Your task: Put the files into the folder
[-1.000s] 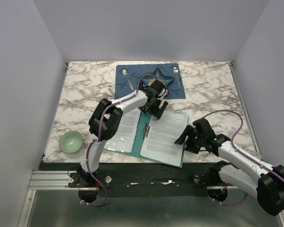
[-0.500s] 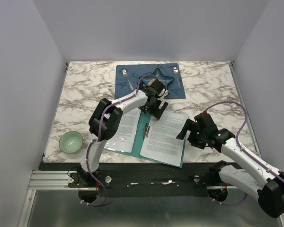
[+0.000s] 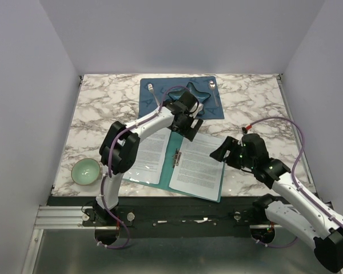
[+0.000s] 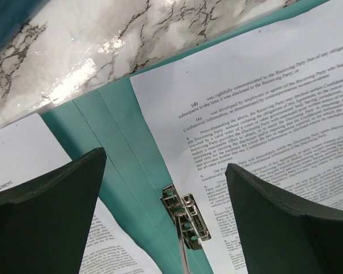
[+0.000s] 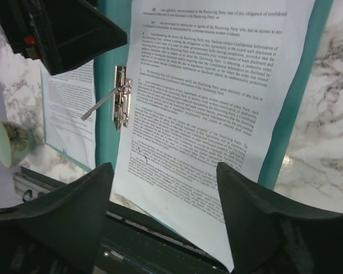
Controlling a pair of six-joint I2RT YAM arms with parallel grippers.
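Note:
The teal folder (image 3: 172,166) lies open near the table's front edge, with its silver clip (image 3: 177,157) at the spine and the clip's lever raised. One printed sheet (image 3: 199,165) lies on its right half, and another sheet (image 3: 151,156) lies on its left half. My left gripper (image 3: 187,128) is open and empty above the folder's far end; in the left wrist view it (image 4: 164,162) straddles the clip (image 4: 186,217). My right gripper (image 3: 222,153) is open and empty above the folder's right edge; in the right wrist view it (image 5: 163,169) hovers over the right sheet (image 5: 200,97).
A dark blue placemat (image 3: 154,111) with a star dish (image 3: 201,97), a fork and a spoon lies at the back. A pale green bowl (image 3: 86,171) stands near the front left corner. The black front rail (image 3: 177,201) runs just beyond the folder's near edge.
My right gripper has lifted and moved toward the far side, still over the folder's right edge. My left gripper has shifted slightly toward the far side, its elbow dropping lower.

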